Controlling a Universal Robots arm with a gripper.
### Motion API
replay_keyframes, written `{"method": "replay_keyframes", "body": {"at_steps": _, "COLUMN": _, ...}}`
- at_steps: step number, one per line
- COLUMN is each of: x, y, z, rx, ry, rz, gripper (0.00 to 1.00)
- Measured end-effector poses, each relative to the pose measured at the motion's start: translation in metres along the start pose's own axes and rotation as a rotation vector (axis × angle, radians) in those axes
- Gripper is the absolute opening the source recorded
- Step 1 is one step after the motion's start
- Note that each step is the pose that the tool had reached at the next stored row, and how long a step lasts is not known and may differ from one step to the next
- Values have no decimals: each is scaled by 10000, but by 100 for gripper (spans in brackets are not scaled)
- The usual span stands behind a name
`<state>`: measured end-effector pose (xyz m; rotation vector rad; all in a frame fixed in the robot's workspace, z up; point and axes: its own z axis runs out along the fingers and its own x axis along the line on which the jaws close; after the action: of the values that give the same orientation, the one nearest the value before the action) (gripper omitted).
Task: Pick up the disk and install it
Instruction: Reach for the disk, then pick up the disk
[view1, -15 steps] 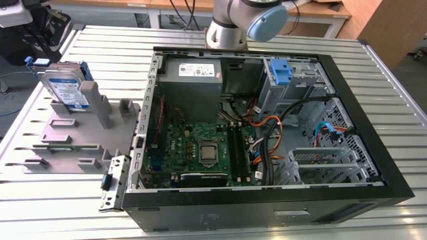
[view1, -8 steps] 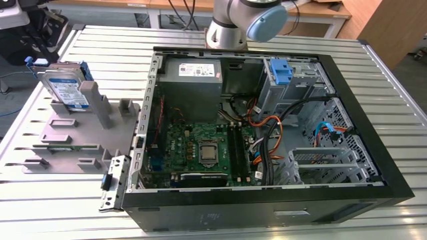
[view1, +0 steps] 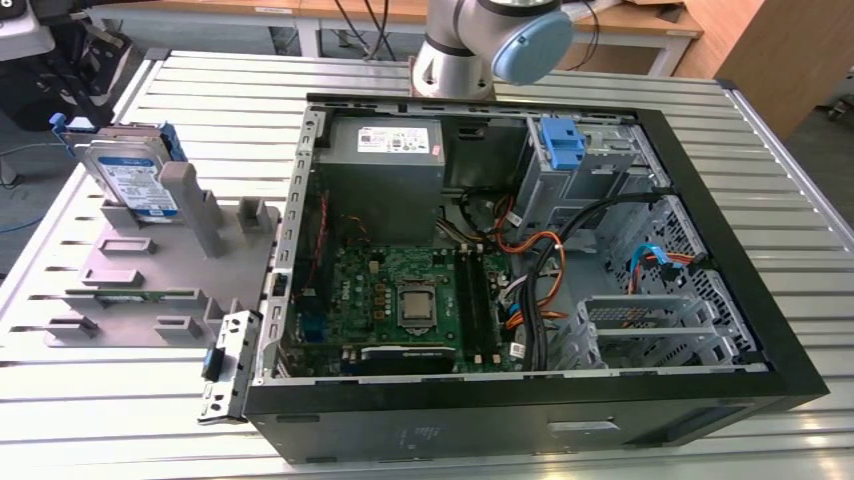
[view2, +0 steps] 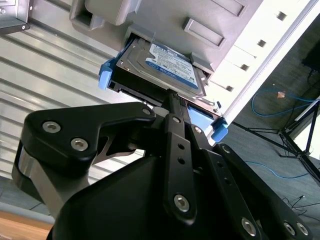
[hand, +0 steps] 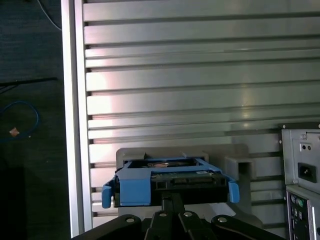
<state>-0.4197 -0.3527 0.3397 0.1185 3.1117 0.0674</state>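
Observation:
The disk (view1: 134, 180) is a silver-grey drive with a white-and-blue label in blue side rails. It stands on edge in a slot of the grey fixture (view1: 147, 270) at the exterior view's left. In both wrist views my gripper (view2: 172, 97) (hand: 172, 199) points at the disk's (view2: 165, 65) (hand: 170, 177) near edge. The black fingers are shut together with nothing between them. Whether the tips touch the disk I cannot tell.
An open black computer case (view1: 534, 250) lies on the ribbed metal table (view1: 787, 180), showing its green board, cables, grey power supply (view1: 387, 145) and a blue bracket (view1: 565, 145) at the drive bay. The arm's base (view1: 461, 50) stands behind the case. Cables lie on the floor past the table's edge.

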Motion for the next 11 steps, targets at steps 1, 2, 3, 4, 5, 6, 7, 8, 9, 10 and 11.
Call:
{"method": "replay_keyframes", "body": {"at_steps": 1, "x": 1, "y": 1, "z": 0, "rx": 0, "ry": 1, "rz": 0, "gripper": 11}}
{"method": "replay_keyframes", "body": {"at_steps": 2, "x": 1, "y": 0, "z": 0, "rx": 0, "ry": 1, "rz": -2, "gripper": 11}}
{"method": "replay_keyframes", "body": {"at_steps": 3, "x": 1, "y": 0, "z": 0, "rx": 0, "ry": 0, "rz": -2, "gripper": 11}}
{"method": "replay_keyframes", "body": {"at_steps": 4, "x": 2, "y": 1, "z": 1, "rx": -1, "ry": -3, "rz": -1, "gripper": 11}}
{"method": "replay_keyframes", "body": {"at_steps": 5, "x": 2, "y": 1, "z": -2, "rx": -1, "ry": -4, "rz": -1, "gripper": 11}}
{"method": "replay_keyframes", "body": {"at_steps": 6, "x": 3, "y": 1, "z": -4, "rx": -1, "ry": -5, "rz": -1, "gripper": 11}}
{"method": "replay_keyframes", "body": {"at_steps": 7, "x": 2, "y": 1, "z": -6, "rx": -2, "ry": -6, "rz": -1, "gripper": 11}}
{"method": "replay_keyframes", "body": {"at_steps": 8, "x": 2, "y": 1, "z": -6, "rx": -3, "ry": -7, "rz": -1, "gripper": 11}}
{"method": "replay_keyframes", "body": {"at_steps": 9, "x": 2, "y": 1, "z": -7, "rx": -2, "ry": -6, "rz": -1, "gripper": 11}}
{"method": "replay_keyframes", "body": {"at_steps": 10, "x": 2, "y": 1, "z": -13, "rx": -1, "ry": -5, "rz": -1, "gripper": 11}}
{"method": "replay_keyframes", "body": {"at_steps": 11, "x": 2, "y": 2, "z": -18, "rx": -1, "ry": -5, "rz": -1, "gripper": 11}}
